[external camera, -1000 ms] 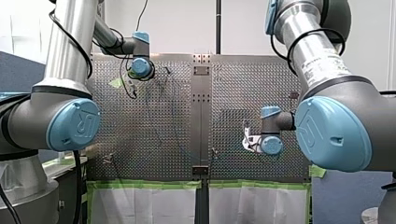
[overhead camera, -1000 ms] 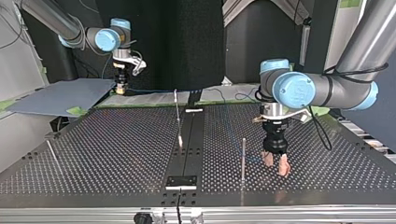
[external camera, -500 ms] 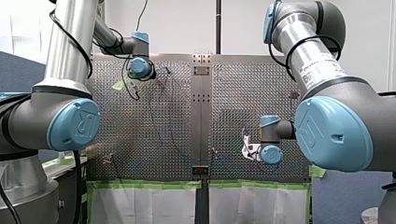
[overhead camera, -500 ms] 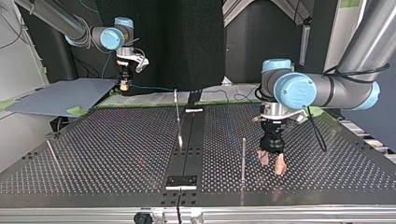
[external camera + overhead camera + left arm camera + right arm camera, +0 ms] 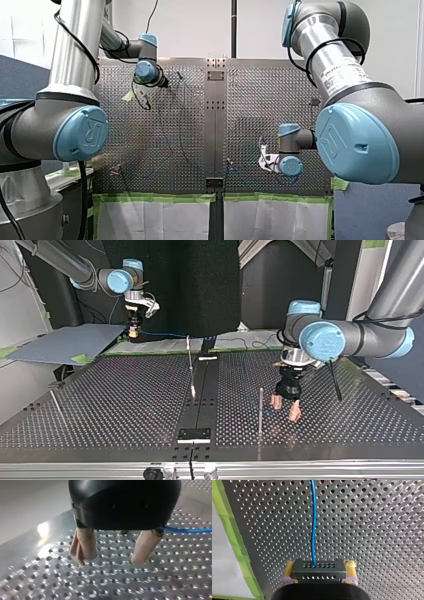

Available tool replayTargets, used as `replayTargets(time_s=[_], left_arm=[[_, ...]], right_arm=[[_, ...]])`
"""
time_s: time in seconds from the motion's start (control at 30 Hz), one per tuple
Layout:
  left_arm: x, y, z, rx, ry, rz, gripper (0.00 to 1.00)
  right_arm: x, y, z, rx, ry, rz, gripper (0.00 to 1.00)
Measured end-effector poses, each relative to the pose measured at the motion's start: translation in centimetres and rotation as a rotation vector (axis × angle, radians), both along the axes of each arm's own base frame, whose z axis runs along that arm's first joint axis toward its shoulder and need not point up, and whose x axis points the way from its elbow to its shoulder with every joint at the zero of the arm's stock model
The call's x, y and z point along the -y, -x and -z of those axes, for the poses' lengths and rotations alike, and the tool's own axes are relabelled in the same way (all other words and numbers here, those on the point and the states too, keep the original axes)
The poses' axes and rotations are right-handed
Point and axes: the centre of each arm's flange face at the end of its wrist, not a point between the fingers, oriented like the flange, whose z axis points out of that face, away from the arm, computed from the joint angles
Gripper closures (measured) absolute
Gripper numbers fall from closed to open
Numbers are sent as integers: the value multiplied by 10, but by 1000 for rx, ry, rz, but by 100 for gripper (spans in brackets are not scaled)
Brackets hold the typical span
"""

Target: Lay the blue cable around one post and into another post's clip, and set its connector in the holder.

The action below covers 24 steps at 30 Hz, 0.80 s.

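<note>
The blue cable (image 5: 313, 525) runs ahead from a black connector (image 5: 318, 573) on which my right gripper (image 5: 319, 566) is shut, yellow pads on both its sides. In the top view that gripper (image 5: 132, 332) hangs beyond the table's far left edge, and the cable (image 5: 165, 335) trails from it toward the right. My left gripper (image 5: 285, 407) stands open and tilted just above the plate, right of a thin upright post (image 5: 260, 407). Its beige-padded fingers (image 5: 83, 546) hold nothing; the cable (image 5: 186, 530) passes beside one of them.
A leaning post (image 5: 190, 365) stands at the table's middle and another post (image 5: 56, 407) near the top view's left edge. A black block (image 5: 195, 434) sits on the centre strip at the near edge. A grey board (image 5: 65, 342) lies at the far left.
My left gripper has shifted toward the upright post and tilted. My right gripper rose a little with the connector early on, then held still.
</note>
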Motion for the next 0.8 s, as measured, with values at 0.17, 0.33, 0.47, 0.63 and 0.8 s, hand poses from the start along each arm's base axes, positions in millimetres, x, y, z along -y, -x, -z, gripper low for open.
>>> replayTargets(time_s=[0.17, 0.33, 0.47, 0.63, 0.8], left_arm=[[-4, 6, -1, -34, -44, -26, 0], [-7, 13, -4, -58, -94, -53, 0], [-7, 18, -8, -66, -137, -62, 0], [-1, 20, -12, -60, -181, -43, 0], [7, 21, -19, -47, -181, -5, 0]], right_arm=[[0, 0, 0, 3, 0, -3, 82], [0, -1, 0, 4, 0, -5, 82], [0, -1, 0, 5, -1, -5, 82], [0, -1, 0, 5, -3, -5, 82], [-1, -1, 0, 5, -3, -6, 82]])
